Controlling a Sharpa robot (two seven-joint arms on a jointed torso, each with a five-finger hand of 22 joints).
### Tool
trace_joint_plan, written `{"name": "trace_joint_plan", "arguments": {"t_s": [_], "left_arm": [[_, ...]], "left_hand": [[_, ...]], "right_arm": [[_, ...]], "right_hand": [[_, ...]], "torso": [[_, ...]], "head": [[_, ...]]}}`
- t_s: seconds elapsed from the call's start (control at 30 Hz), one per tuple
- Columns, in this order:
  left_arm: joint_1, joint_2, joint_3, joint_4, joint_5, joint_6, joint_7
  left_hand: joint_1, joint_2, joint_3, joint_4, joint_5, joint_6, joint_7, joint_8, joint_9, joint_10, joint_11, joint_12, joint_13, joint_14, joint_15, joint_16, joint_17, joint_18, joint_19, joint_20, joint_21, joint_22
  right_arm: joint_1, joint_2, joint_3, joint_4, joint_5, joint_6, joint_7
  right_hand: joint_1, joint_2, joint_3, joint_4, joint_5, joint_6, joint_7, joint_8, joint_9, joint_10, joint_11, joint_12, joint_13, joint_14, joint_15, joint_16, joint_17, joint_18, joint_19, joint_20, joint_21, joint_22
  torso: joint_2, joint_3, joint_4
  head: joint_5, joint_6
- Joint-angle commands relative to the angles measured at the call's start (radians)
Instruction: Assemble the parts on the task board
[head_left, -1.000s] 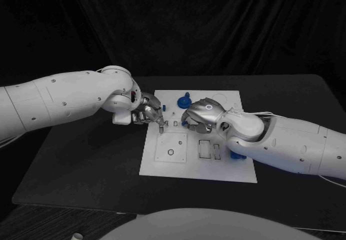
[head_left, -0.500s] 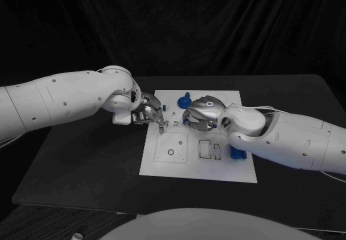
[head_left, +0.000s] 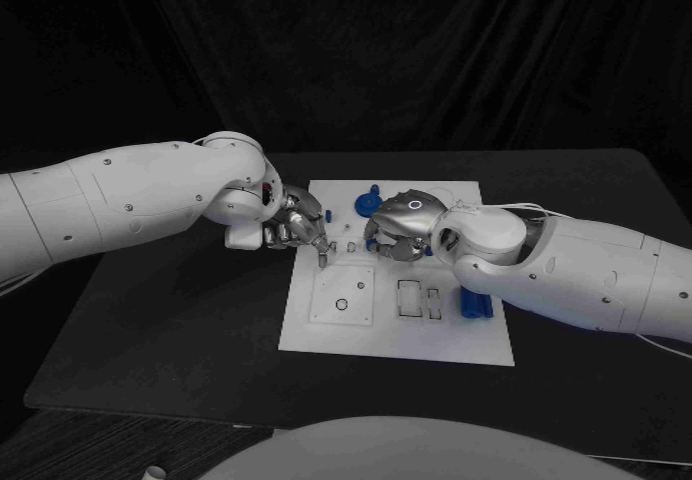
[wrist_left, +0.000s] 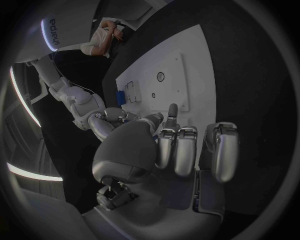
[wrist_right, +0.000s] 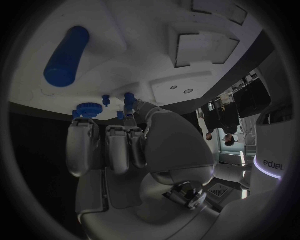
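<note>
Black cloth hangs behind your black bench, and the white task board lies in the middle of it. Your left hand sits at the board's left edge near its far end, with one of its fingers reaching down onto the board beside a small raised square plate; from the left wrist view that same finger stretches ahead of the others, which lie side by side and curled, and you cannot tell whether anything is pinched there. Your right hand hovers over the far middle of the board, fingers curled downward and close together; whether they hold a part is hidden by the hand itself. Just beyond it, blue parts stand near the far edge, and the right wrist view shows a blue gear-like disc and small blue pegs right ahead of its fingertips. A blue cylinder lies on the board's right side, beside two slotted recesses.
</note>
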Motion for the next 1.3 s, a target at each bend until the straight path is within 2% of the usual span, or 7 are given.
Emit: {"name": "trace_joint_plan", "arguments": {"t_s": [0.03,0.17,0.4,0.57,0.9,1.07,1.3], "left_arm": [[-0.002,0.001,0.001,0.001,0.007,0.009,0.012],[-0.002,0.002,0.001,0.001,0.007,0.009,0.013],[-0.003,0.001,0.001,0.001,0.007,0.01,0.012],[-0.004,0.002,0.001,0.0,0.007,0.01,0.012],[-0.005,0.002,0.001,-0.001,0.007,0.011,0.012],[-0.006,0.001,0.001,0.0,0.007,0.011,0.012],[-0.006,-0.002,0.001,0.003,0.007,0.003,0.018]], "left_hand": [[-0.001,0.012,0.003,0.0,0.006,-0.004,0.004,-0.005,-0.001,0.105,0.008,0.003,0.263,0.106,0.007,0.003,0.263,0.019,0.011,0.006,-0.005,0.183],[-0.001,0.012,0.003,0.0,0.006,-0.004,0.004,-0.005,-0.001,0.105,0.008,0.003,0.263,0.106,0.007,0.003,0.263,0.019,0.011,0.006,-0.005,0.183],[-0.001,0.012,0.003,0.0,0.006,-0.004,0.004,-0.005,-0.001,0.105,0.008,0.003,0.263,0.106,0.007,0.003,0.263,0.019,0.011,0.006,-0.005,0.183],[-0.001,0.012,0.003,0.0,0.006,-0.004,0.004,-0.005,-0.001,0.105,0.008,0.003,0.263,0.106,0.007,0.003,0.263,0.019,0.011,0.006,-0.005,0.183],[-0.001,0.012,0.003,0.0,0.006,-0.004,0.004,-0.005,-0.001,0.105,0.008,0.003,0.263,0.106,0.007,0.003,0.263,0.019,0.011,0.006,-0.005,0.183],[-0.001,0.012,0.004,-0.001,0.007,-0.005,0.005,-0.007,-0.002,0.105,0.009,0.003,0.263,0.106,0.007,0.003,0.263,0.019,0.01,0.007,-0.006,0.182],[-0.001,0.011,0.004,-0.002,0.007,-0.005,0.005,-0.007,-0.003,0.105,0.009,0.003,0.263,0.106,0.008,0.003,0.263,0.019,0.01,0.007,-0.006,0.182]], "right_arm": [[-0.001,0.002,-0.001,-0.004,0.003,0.042,0.004],[0.0,0.005,-0.001,-0.006,0.003,0.047,0.004],[-0.001,0.005,-0.001,-0.008,0.003,0.039,0.005],[-0.001,0.004,-0.001,-0.007,0.003,0.037,0.004],[-0.001,0.001,-0.001,-0.005,0.003,0.02,0.0],[-0.001,-0.002,-0.001,-0.003,0.003,-0.003,0.002],[0.002,-0.017,-0.001,0.01,0.003,-0.105,0.03]], "right_hand": [[-0.01,-0.004,0.006,-0.001,-0.008,-0.011,-0.001,-0.009,0.109,0.082,0.007,-0.007,0.225,0.076,0.009,-0.003,0.175,0.012,0.009,0.01,-0.004,0.206],[-0.019,-0.01,0.008,-0.004,-0.014,-0.029,0.0,-0.02,0.103,0.081,0.008,-0.007,0.225,0.075,0.01,-0.003,0.174,0.012,0.008,0.011,-0.005,0.205],[-0.046,-0.03,0.026,-0.01,-0.031,-0.147,-0.008,-0.031,0.051,0.078,0.003,-0.009,0.221,0.074,0.007,-0.004,0.172,0.012,0.008,0.01,-0.005,0.206],[-0.055,-0.038,0.024,-0.008,-0.046,-0.161,-0.012,-0.03,0.04,0.076,0.0,-0.01,0.219,0.074,0.005,-0.004,0.172,0.013,0.008,0.008,-0.006,0.205],[-0.057,-0.095,-0.014,-0.029,-0.096,-0.209,-0.026,-0.027,0.005,0.073,-0.012,-0.013,0.213,0.074,-0.005,-0.004,0.171,0.012,0.008,-0.001,-0.006,0.205],[-0.056,-0.11,-0.046,-0.03,-0.126,-0.227,-0.03,-0.027,-0.008,0.073,-0.015,-0.013,0.213,0.075,-0.007,-0.003,0.173,0.012,0.01,-0.004,-0.004,0.206],[-0.05,-0.132,-0.12,-0.002,-0.178,-0.311,-0.052,-0.03,-0.05,0.064,-0.032,-0.021,0.199,0.073,-0.02,-0.005,0.168,0.013,0.007,-0.015,-0.01,0.205]], "torso": [[0.0,-0.0001,-0.0001],[0.0,0.0,0.0001],[0.0,0.0003,-0.0004],[0.0,0.0005,-0.0005],[0.0,0.0003,-0.0001],[0.0,0.0001,-0.0004],[-0.001,0.0,-0.0008]], "head": [[0.001,0.0],[0.001,0.0],[0.003,0.0],[0.002,0.0],[0.003,0.0],[0.004,0.0],[0.006,0.0]]}}
